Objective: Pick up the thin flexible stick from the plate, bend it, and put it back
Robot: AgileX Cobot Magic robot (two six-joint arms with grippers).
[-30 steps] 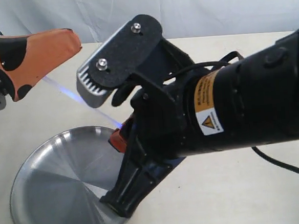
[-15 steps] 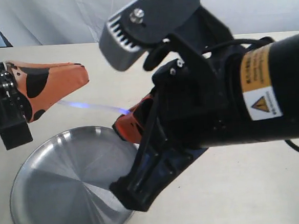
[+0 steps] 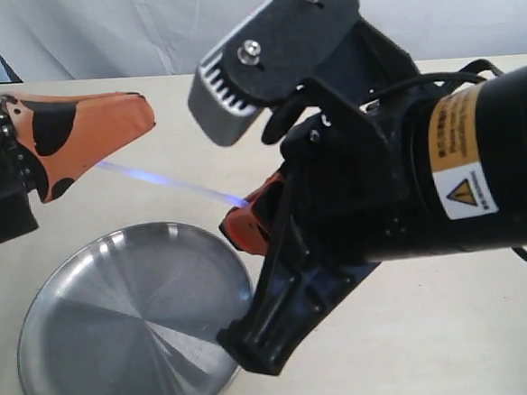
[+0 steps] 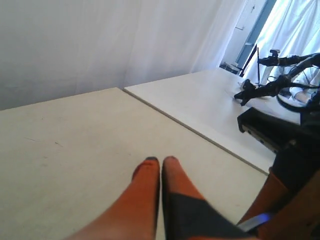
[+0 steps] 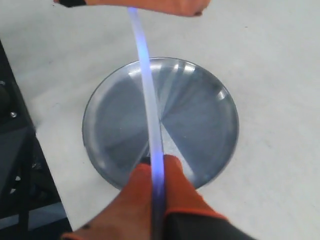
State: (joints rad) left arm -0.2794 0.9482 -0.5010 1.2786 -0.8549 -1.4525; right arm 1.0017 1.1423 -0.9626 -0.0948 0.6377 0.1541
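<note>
The thin flexible stick is a whitish strip with a blue glow. It hangs in the air above the far side of the plate, spanning both grippers. My left gripper, with orange fingers, is shut on one end, which is clamped well back from the tips. My right gripper is shut on the other end. In the right wrist view the stick runs slightly curved from between my right gripper's fingers over the plate to the left fingers. In the left wrist view the left gripper is shut and the stick pokes out sideways.
The right arm's black body and its camera mount fill the right half of the exterior view, overhanging the plate's right rim. A beige table lies below, with white cloth behind. A second table adjoins it.
The right gripper has moved right and slightly up, off the plate's rim. The left gripper dropped and then rose a little. The stick now stretches straighter between them.
</note>
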